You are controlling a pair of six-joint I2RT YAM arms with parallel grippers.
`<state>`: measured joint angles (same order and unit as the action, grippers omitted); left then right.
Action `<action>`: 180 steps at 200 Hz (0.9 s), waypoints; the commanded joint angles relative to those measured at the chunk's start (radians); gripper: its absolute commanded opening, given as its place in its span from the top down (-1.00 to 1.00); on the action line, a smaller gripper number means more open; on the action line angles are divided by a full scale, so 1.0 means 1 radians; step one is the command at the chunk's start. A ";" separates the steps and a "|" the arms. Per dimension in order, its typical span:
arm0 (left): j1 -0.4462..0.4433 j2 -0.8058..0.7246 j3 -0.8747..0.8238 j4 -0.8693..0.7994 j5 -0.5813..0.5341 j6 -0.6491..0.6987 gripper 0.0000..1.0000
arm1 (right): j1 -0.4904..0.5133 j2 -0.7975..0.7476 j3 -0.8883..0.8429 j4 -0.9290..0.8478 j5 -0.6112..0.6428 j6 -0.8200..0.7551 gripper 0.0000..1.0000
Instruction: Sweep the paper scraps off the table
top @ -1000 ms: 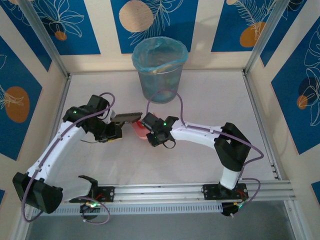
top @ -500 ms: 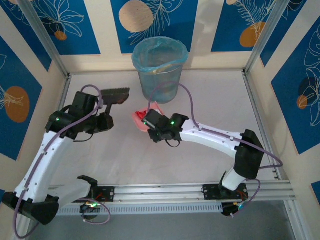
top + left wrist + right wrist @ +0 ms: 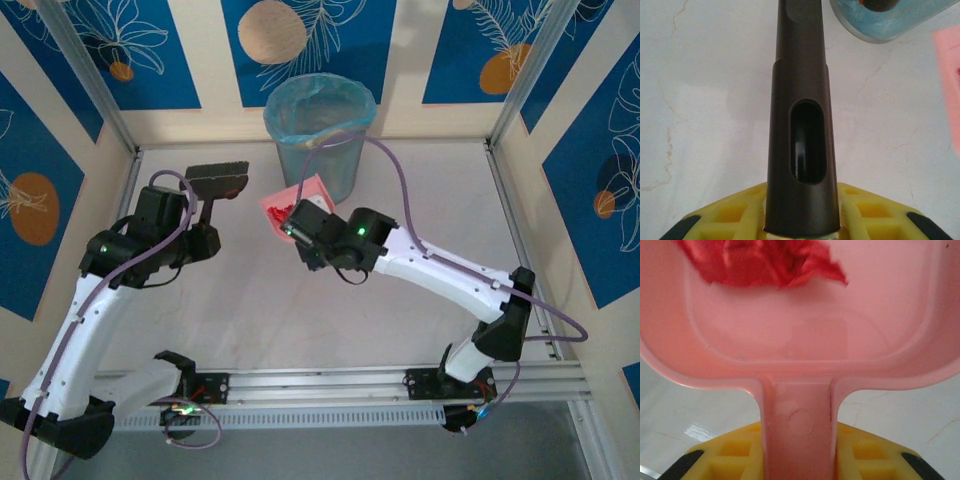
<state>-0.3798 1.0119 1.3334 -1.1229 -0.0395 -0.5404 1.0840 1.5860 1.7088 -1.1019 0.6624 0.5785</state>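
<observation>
Red paper scraps (image 3: 765, 262) lie bunched in a flat pink dustpan (image 3: 805, 340). My right gripper (image 3: 800, 457) is shut on the dustpan's handle. From above, the dustpan (image 3: 305, 195) sits tilted just left of the bin's base, scraps (image 3: 277, 211) at its near-left side, the right gripper (image 3: 305, 235) in front of it. My left gripper (image 3: 801, 220) is shut on the dark handle of a brush (image 3: 800, 100). The brush head (image 3: 218, 180) points to the far left of the table (image 3: 420, 200), apart from the dustpan, with the left gripper (image 3: 203, 232) below it.
A blue-lined bin (image 3: 320, 135) stands at the table's far middle against the wall; its base (image 3: 880, 20) shows at the left wrist view's top right. A metal rail (image 3: 330, 385) runs along the front edge. Side posts frame the table.
The right arm has carried the dustpan with the scraps up and toward the bin. The left arm has swung the brush away to the far left, off the dustpan.
</observation>
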 commanded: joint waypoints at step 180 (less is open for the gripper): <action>-0.321 0.049 0.046 0.024 -0.199 0.155 1.00 | -0.445 0.530 1.054 -0.029 -0.488 0.131 1.00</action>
<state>-0.6594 1.0580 1.3483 -1.1091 -0.1829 -0.4240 0.6662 2.0830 2.7132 -1.1893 0.3367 0.6357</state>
